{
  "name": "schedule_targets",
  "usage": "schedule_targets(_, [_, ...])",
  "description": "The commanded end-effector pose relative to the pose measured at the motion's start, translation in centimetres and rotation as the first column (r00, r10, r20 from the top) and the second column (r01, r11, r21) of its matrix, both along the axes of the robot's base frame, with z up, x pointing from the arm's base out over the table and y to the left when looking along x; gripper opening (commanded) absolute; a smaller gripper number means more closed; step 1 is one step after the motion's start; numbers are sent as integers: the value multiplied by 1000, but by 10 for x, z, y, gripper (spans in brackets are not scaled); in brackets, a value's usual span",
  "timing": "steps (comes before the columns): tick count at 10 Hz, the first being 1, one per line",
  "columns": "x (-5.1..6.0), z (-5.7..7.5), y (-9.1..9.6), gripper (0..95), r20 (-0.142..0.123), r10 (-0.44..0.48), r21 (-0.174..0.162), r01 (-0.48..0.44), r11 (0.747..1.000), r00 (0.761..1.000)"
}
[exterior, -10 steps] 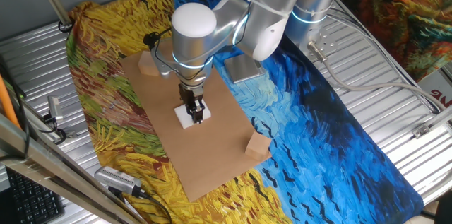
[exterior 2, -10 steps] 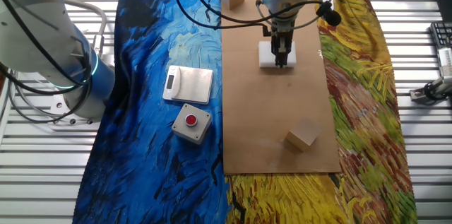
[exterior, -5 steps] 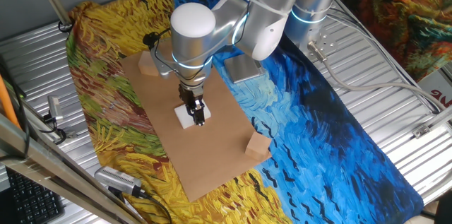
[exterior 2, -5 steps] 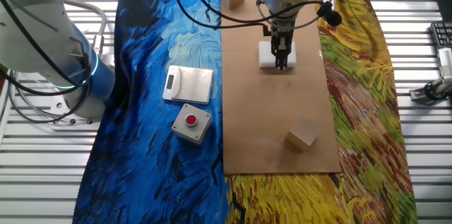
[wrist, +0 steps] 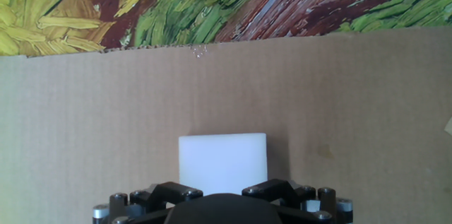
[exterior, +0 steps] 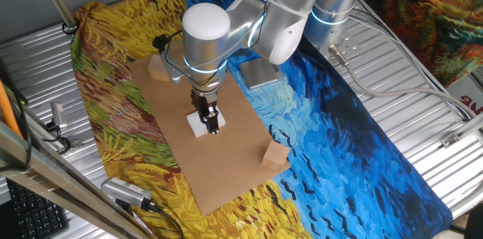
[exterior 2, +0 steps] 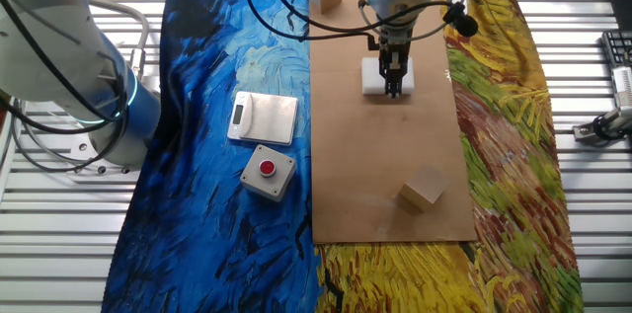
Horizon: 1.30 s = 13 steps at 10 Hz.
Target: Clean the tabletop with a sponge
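Note:
The tabletop is a long brown cardboard board (exterior: 226, 175) lying on a painted cloth; it also shows in the other fixed view (exterior 2: 385, 170) and fills the hand view (wrist: 85, 111). The sponge, a small white foam block (exterior: 197, 125), rests flat on the board near its middle (exterior 2: 371, 74). My gripper (exterior: 212, 124) points straight down on the sponge (wrist: 222, 157), with a dark finger at each of its side edges, wide open. In the other fixed view the gripper (exterior 2: 394, 86) stands at the sponge's right part. No black spot shows on the board.
One tan wooden cube (exterior: 275, 154) sits at the board's near right, another (exterior: 158, 68) at its far left corner. A grey metal plate (exterior 2: 264, 117) and a white box with a red button (exterior 2: 268, 170) lie on the blue cloth beside the board. A small pale speck (wrist: 200, 52) lies at the board's edge.

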State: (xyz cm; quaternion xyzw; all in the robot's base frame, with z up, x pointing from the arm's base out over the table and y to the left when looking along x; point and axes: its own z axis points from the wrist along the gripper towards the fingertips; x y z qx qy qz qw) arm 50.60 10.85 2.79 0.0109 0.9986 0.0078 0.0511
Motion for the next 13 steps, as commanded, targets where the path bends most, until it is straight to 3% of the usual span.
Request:
schedule_targets(1, [0,0,0,950,0,0,-1,0,1000,1000])
schedule_targets(12, [0,0,0,950,0,0,-1,0,1000,1000])
schedule_targets(13, [3,32,-2,760,-49,-12,-3,12,1000,999])
